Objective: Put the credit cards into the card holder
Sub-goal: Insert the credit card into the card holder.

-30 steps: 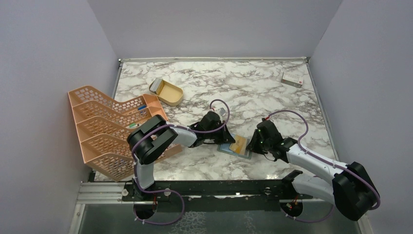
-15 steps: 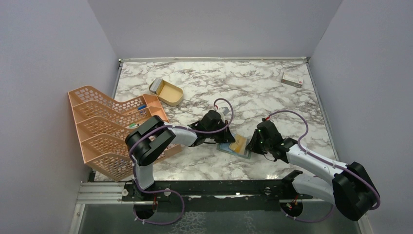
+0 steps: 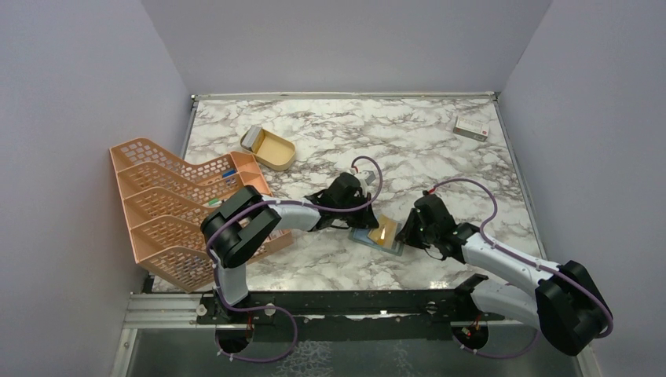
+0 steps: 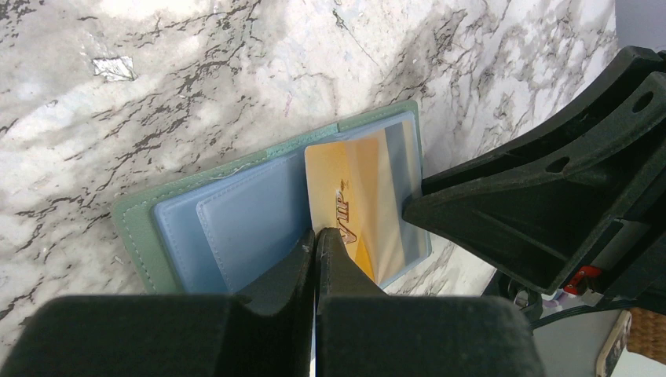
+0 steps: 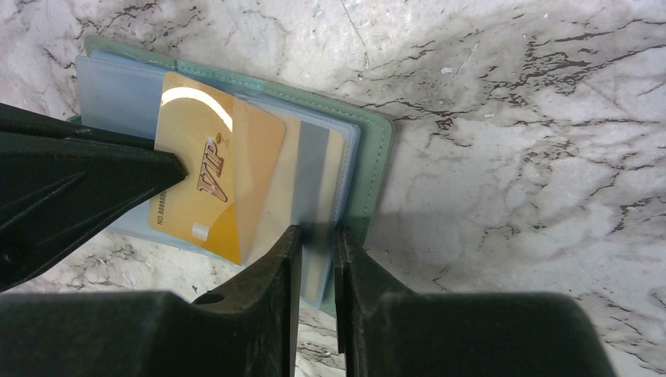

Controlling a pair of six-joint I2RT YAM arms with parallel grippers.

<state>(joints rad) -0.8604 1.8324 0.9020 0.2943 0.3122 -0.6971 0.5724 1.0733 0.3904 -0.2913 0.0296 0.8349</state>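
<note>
At centre of the desk (image 3: 408, 149), seeing the card holder (image 4: 212, 228) lying open, inner side up. Pressing w/ left tool (image 4: 316, 236), fingers together, on edge of gold credit card (image 5: 216, 184), slanted, partly inside the holder's clear pocket. Resting right tool (image 5: 318, 232) at the holder's opposite edge, fingers nearly together w/ thin gap; not possible telling if clamping it.

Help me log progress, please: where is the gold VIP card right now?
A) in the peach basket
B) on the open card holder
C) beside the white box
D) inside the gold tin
B: the gold VIP card is partly inside a clear sleeve of the open card holder, which lies on the marble table.
</note>
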